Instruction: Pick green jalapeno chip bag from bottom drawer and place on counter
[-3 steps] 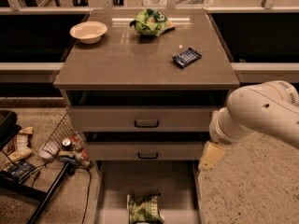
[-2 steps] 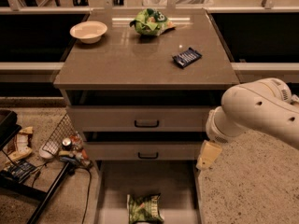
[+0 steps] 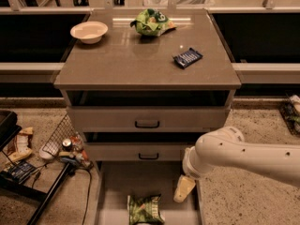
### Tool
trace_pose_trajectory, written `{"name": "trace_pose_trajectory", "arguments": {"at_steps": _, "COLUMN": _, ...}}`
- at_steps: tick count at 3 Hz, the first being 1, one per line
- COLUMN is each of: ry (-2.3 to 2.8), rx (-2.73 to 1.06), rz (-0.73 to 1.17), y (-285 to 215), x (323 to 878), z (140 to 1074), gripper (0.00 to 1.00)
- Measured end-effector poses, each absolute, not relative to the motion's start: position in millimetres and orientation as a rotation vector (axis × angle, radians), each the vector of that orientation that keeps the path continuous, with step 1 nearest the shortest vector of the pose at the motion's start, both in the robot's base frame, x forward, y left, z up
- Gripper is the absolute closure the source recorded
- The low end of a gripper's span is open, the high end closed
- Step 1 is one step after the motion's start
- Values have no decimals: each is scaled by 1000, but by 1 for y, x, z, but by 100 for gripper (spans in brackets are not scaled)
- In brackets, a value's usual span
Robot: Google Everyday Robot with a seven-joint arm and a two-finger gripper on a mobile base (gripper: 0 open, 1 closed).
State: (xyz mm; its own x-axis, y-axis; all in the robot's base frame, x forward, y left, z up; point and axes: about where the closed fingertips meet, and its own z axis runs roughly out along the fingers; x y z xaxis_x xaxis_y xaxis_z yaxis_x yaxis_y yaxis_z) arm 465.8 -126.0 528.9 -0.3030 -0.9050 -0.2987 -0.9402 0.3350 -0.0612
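Note:
The green jalapeno chip bag (image 3: 145, 209) lies flat on the floor of the open bottom drawer (image 3: 112, 191), near its front middle. My gripper (image 3: 183, 189) hangs from the white arm over the drawer's right side, a little right of and above the bag, apart from it. The counter (image 3: 140, 64) forms the top of the cabinet above the two shut upper drawers.
On the counter stand a cream bowl (image 3: 89, 31), a brighter green bunched bag (image 3: 152, 22) and a dark blue packet (image 3: 187, 57). A wire basket (image 3: 58, 135), cans and clutter lie on the floor left of the cabinet. More items sit at the far right (image 3: 293, 109).
My arm and gripper have moved down and left, closer to the open bottom drawer. The chip bag has not moved.

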Motion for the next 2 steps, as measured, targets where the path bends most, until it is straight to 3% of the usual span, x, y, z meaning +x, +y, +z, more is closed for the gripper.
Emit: {"name": "trace_pose_trajectory", "arguments": {"at_steps": 2, "ry": 2296, "rx": -1610, "rz": 353, "y": -73, "x": 444, "z": 416, "gripper": 0}}
